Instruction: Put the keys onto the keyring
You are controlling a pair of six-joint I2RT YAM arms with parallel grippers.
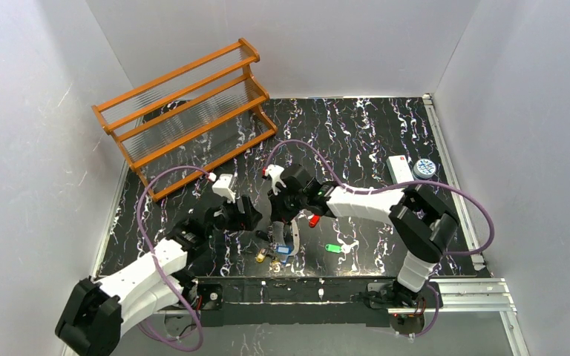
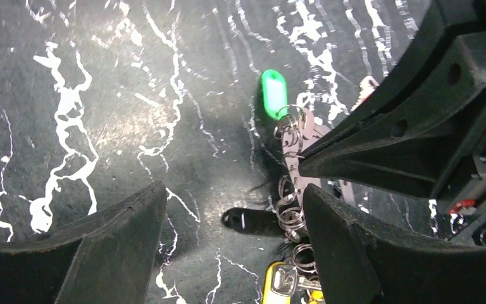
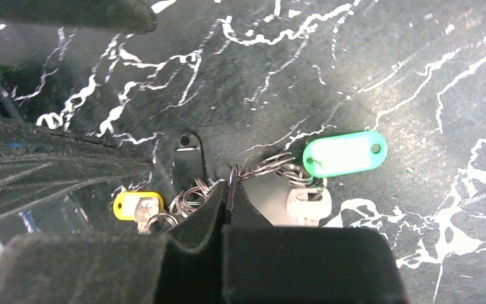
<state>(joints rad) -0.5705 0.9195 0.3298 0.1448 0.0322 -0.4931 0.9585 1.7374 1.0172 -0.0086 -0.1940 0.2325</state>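
Green-tagged key (image 3: 345,154) beside keyring (image 2: 300,149) — right claw (image 3: 228,187) pinched shut on keyring | left claw (image 2: 234,193) wide, just beside keyring

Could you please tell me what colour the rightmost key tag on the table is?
Green tag; clearest in the top external view.

Overhead looks down; 2 close wrist cameras share another green tag (image 3: 345,153).
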